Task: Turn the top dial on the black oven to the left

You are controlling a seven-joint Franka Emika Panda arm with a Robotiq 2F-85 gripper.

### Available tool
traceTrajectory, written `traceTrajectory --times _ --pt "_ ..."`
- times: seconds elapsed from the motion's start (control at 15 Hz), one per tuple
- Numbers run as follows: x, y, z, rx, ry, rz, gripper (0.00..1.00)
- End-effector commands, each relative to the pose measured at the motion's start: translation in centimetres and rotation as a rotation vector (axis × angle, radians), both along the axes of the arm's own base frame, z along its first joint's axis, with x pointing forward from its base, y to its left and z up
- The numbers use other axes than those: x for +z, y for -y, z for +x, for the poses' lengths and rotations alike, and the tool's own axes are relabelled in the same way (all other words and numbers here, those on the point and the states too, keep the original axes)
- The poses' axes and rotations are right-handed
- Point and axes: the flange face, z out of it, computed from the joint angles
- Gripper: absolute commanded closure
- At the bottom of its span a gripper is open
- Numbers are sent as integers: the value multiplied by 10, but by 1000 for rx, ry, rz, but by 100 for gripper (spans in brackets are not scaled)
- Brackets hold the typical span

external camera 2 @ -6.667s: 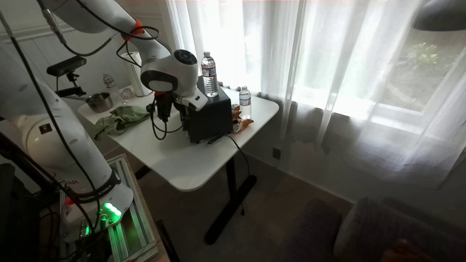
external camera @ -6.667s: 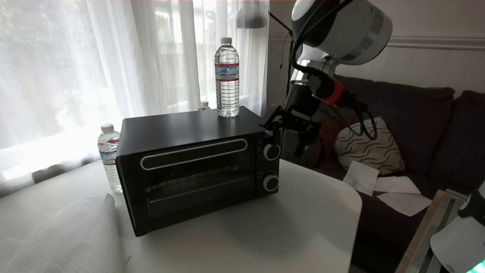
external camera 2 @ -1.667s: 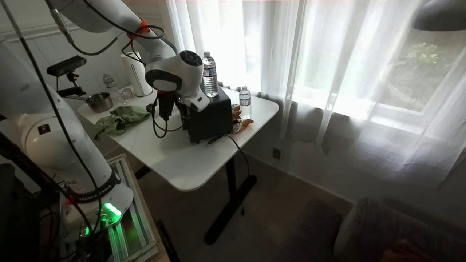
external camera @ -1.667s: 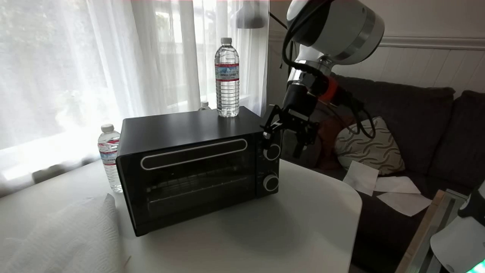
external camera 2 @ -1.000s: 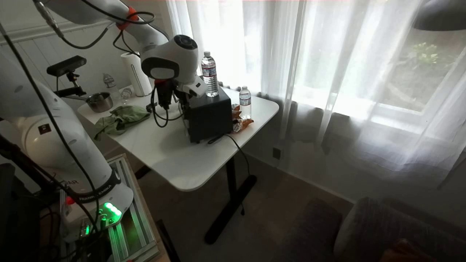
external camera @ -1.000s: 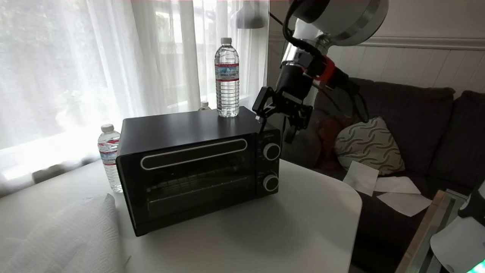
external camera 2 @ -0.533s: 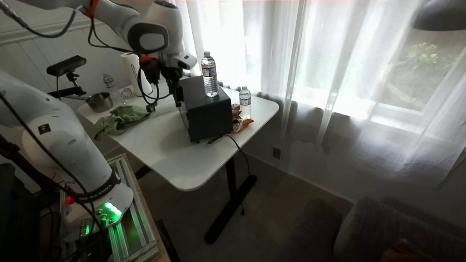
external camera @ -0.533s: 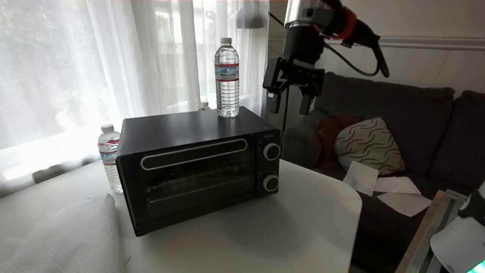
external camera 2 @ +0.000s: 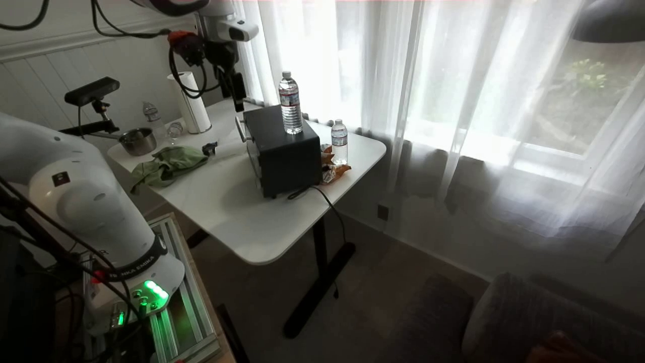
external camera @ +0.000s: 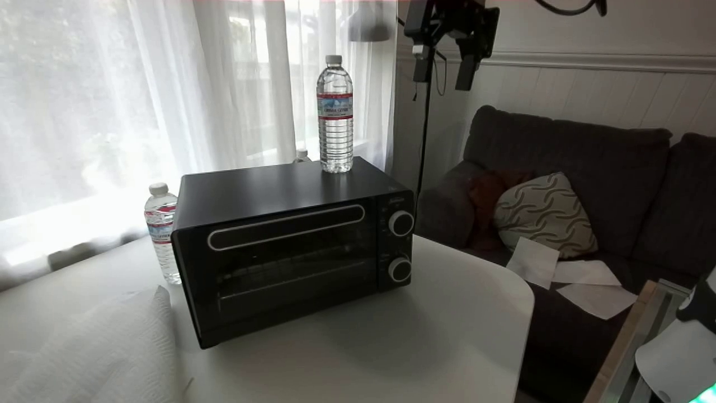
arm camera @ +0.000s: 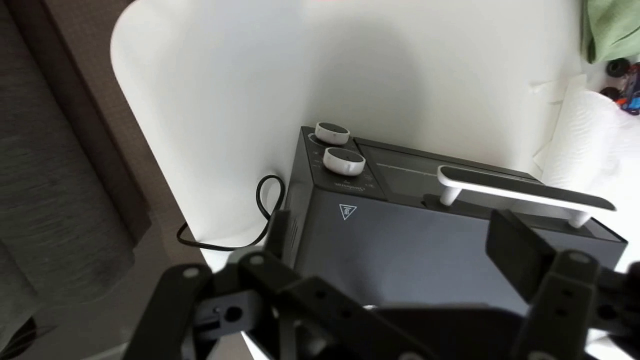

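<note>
1. Top dial (external camera: 401,223), a pale ring around a dark face, sits on the control panel (external camera: 395,247) of the black oven (external camera: 246,193), at the right-hand end of its front as seen in an exterior view. Which way it points is too small to make out.

2. Below it on that panel is the lower dial (external camera: 400,270), just apart from it; in the wrist view both show as white-sided knobs with dark caps.

3. The gripper (external camera: 443,73) hangs higher than the oven's top, well apart from the top dial, its jaws aimed downward and spread wide; in the wrist view the oven's top shows in the gap between them.

4. The oven stands on a white table (external camera: 458,324), its door (external camera: 296,280) closed, with a long handle (arm camera: 525,188) across the door's upper part. A black cord (arm camera: 215,247) loops over the table beside it.

5. A water bottle (external camera: 335,129) stands upright on the oven in both exterior views. In an exterior view a labelled bottle (external camera: 162,240) stands on the table just beside the oven's left-hand end.

6. In an exterior view a paper towel roll (external camera 2: 200,108) stands upright, with a metal pot (external camera 2: 137,142) and a rumpled green cloth (external camera 2: 174,164) near it on the table.

7. Past the table, in an exterior view, a dark couch (external camera: 604,157) bears a patterned pillow (external camera: 548,212) and loose papers (external camera: 534,263).
</note>
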Motion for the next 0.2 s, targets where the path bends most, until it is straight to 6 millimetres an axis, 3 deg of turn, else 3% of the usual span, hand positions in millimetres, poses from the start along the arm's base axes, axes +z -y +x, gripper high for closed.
traceTrajectory --times 0.0,0.13 --pt "8 3 0 2 -1 5 0" --pt "14 7 2 3 -2 12 0"
